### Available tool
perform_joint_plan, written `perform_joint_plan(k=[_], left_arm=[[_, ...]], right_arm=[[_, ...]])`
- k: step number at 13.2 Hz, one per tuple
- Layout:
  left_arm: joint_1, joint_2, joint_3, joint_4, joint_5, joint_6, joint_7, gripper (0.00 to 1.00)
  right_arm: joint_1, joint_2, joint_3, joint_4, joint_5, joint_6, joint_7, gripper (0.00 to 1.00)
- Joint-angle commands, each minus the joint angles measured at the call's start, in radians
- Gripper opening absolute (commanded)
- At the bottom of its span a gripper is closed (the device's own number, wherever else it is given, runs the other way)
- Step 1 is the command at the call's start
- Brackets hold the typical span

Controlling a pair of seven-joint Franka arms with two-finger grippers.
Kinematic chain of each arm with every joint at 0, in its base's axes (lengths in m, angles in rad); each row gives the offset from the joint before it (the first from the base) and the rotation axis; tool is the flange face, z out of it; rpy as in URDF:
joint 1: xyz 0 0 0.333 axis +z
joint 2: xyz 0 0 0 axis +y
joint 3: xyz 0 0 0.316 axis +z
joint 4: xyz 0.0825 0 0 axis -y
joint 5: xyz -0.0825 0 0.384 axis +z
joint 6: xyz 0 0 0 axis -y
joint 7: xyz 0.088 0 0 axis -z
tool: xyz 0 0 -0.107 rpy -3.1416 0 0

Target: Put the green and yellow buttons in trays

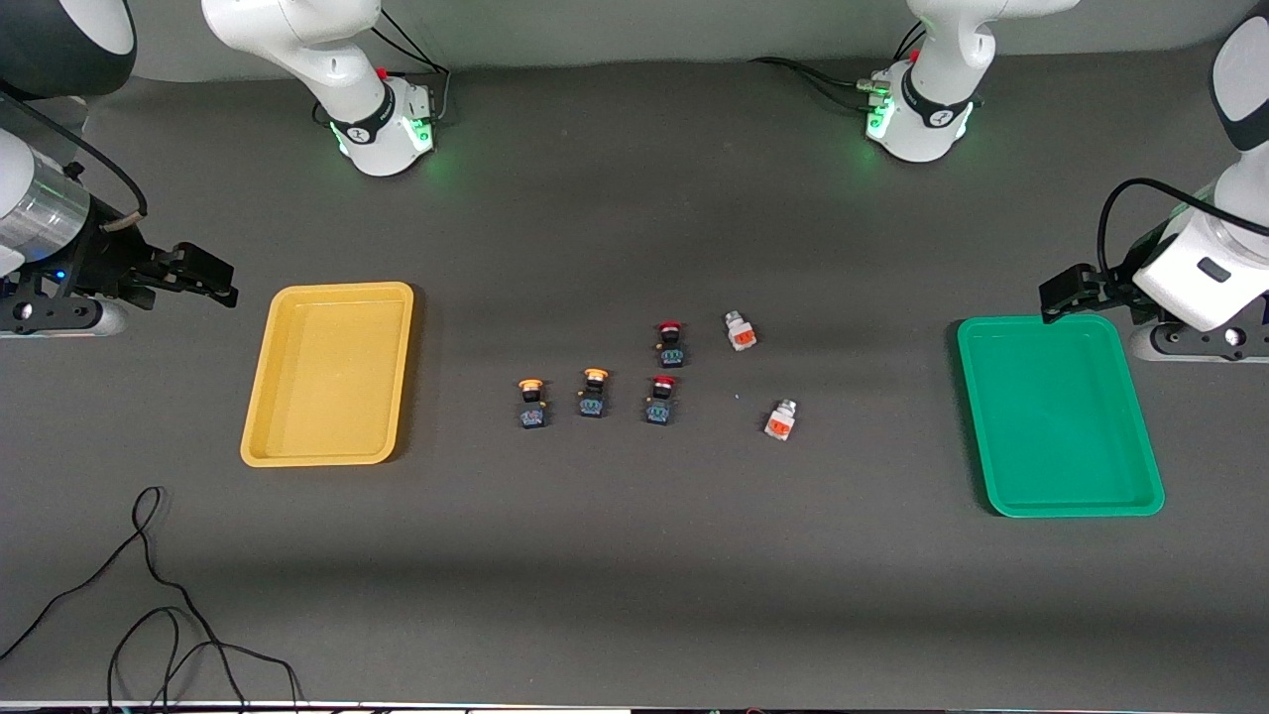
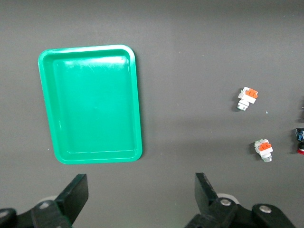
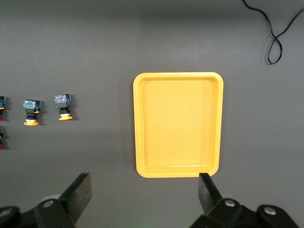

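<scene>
Both my grippers waited with fingers spread apart: left gripper (image 1: 1059, 294) by the green tray (image 1: 1059, 416), right gripper (image 1: 203, 273) by the yellow tray (image 1: 329, 373). Yellow-capped buttons (image 1: 532, 402) and grey-white buttons (image 1: 741, 330) sat mid-frame on the counter (image 1: 634, 595).

Even, fairly bright overhead light falls on a dark grey counter (image 1: 615, 555), which looks matte with no hot spots. Soft, broad bands of shadow cross it. The green tray (image 2: 137, 102) and yellow tray (image 3: 138, 123) carry faint pale sheen on their floors. Green indicator lights glow at both arm bases. All three views look sharp.
</scene>
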Motion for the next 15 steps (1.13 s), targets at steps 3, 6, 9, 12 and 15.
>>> perform_joint_plan(k=[3,6,9,12,15], left_arm=[[0.009,-0.014,-0.006,-0.004,0.003,-0.017,0.012,1.00],[0.009,-0.014,-0.006,-0.004,0.004,-0.017,0.012,1.00],[0.006,-0.017,-0.008,-0.009,0.004,-0.021,0.007,1.00],[-0.011,-0.018,-0.017,-0.015,0.003,-0.024,-0.010,1.00],[-0.071,-0.020,-0.017,-0.044,-0.005,-0.012,-0.124,1.00]], right_arm=[[0.010,0.011,-0.002,0.022,-0.016,-0.041,-0.002,1.00],[0.009,0.011,-0.002,0.022,-0.016,-0.041,-0.003,1.00],[0.009,0.011,-0.002,0.019,-0.015,-0.041,-0.002,1.00],[0.007,0.010,-0.005,0.018,-0.013,-0.049,-0.002,1.00],[0.007,0.010,-0.009,0.018,-0.013,-0.053,-0.002,1.00]])
